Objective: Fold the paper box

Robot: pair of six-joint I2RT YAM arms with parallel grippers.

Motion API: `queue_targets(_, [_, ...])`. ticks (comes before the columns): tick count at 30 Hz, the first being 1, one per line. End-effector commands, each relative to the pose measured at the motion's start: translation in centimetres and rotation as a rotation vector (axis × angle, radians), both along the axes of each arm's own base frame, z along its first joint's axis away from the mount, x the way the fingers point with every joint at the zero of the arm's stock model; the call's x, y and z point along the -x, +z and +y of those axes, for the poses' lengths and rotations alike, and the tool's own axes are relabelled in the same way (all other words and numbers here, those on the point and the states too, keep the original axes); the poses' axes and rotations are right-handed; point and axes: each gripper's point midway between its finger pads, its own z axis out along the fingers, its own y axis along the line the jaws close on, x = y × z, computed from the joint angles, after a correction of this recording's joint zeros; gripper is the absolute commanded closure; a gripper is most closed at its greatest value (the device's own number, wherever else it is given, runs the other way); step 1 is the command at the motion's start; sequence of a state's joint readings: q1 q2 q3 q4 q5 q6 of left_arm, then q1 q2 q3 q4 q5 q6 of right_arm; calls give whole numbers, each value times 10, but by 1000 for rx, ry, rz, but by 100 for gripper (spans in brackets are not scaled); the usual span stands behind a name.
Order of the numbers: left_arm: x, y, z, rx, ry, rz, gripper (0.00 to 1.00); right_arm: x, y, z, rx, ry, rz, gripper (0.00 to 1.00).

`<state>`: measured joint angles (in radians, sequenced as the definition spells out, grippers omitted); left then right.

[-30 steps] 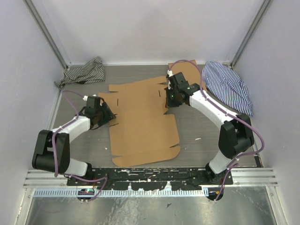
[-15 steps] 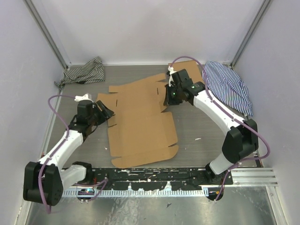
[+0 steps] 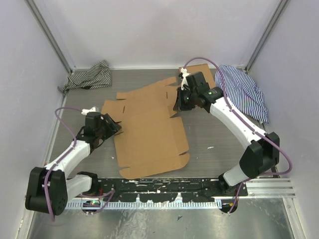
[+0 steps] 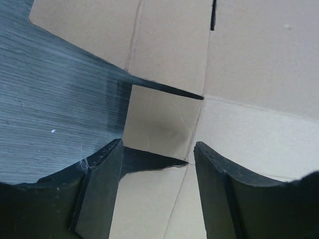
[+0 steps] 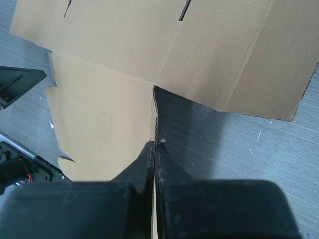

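The paper box lies unfolded and mostly flat in the middle of the table, its flaps and slots showing. My right gripper is at its far right side, shut on the edge of a side flap; the cardboard edge runs up from between the fingers. My left gripper is low at the box's left edge, open, with its fingers either side of a left flap and not touching it. The box fills much of the left wrist view.
A flap of the same brown cardboard box lies at the back right, partly under the right arm. A striped cloth sits in the back left corner and another at the right wall. Walls enclose three sides.
The left arm has swung out to the left, with its gripper staying at the box's left edge. The right gripper has moved slightly back and right with the flap, and the sheet shifted a little.
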<state>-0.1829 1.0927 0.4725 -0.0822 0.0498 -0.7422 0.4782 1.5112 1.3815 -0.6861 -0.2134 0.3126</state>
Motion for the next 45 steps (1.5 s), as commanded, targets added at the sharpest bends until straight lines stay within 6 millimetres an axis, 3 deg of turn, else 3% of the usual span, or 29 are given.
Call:
queue_targets(1, [-9,-4,3,-3,20,-22,34,0,31,1,-61,11,-70,99])
queue_targets(10, [-15,2,2,28,34,-104,35,5,43,-2,-92,23,-71,99])
queue_targets(18, [-5,16,3,78,52,-233,33,7,50,-6,-138,36,-59,99])
queue_targets(26, [-4,29,-10,183,19,-313,31,13,57,-1,-193,81,-43,99])
queue_targets(45, [-1,-10,-4,120,36,-199,32,16,63,-2,-220,88,-42,99])
